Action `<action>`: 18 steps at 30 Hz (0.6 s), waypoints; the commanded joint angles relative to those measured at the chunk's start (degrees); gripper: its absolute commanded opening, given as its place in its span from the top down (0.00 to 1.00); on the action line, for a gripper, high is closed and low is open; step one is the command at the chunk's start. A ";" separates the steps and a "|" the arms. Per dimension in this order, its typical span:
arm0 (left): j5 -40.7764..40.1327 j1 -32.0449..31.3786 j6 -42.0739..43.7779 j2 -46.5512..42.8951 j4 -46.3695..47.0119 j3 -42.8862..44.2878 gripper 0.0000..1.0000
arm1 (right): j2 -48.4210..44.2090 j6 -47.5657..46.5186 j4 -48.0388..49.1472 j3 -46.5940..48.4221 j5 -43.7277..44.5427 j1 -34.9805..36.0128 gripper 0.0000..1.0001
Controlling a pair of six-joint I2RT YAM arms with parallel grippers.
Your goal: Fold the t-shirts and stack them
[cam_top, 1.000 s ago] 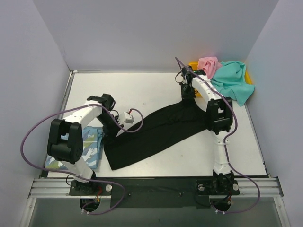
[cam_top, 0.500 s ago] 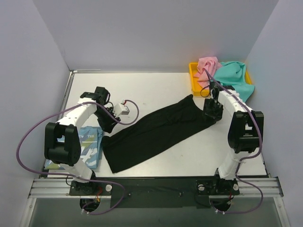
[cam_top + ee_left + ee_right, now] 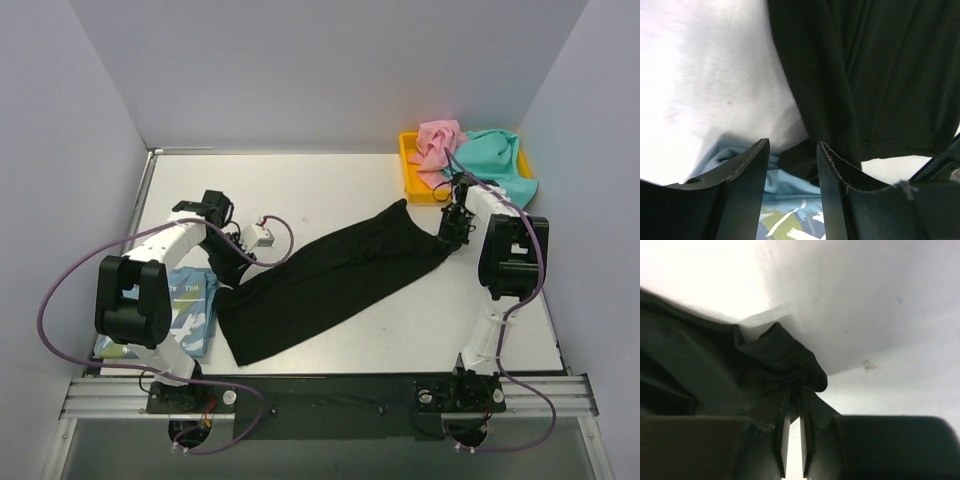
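Black t-shirt [image 3: 330, 280] stretched diagonal across table [image 3: 300, 190]; right gripper [image 3: 795, 392] pinching its bunched right corner; left gripper [image 3: 792, 147] spread over opposite end, beside folded light blue t-shirt [image 3: 192, 300]

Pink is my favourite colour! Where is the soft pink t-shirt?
In the top view, the soft pink t-shirt lies crumpled in the yellow plastic tray at the far right corner, touching the teal cloth t-shirt on its right.
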 commanded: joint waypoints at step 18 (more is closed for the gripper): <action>15.85 -1.12 12.08 -1.72 -12.88 -12.60 0.68 | 23.04 -5.19 -12.39 47.70 -7.10 11.75 1.00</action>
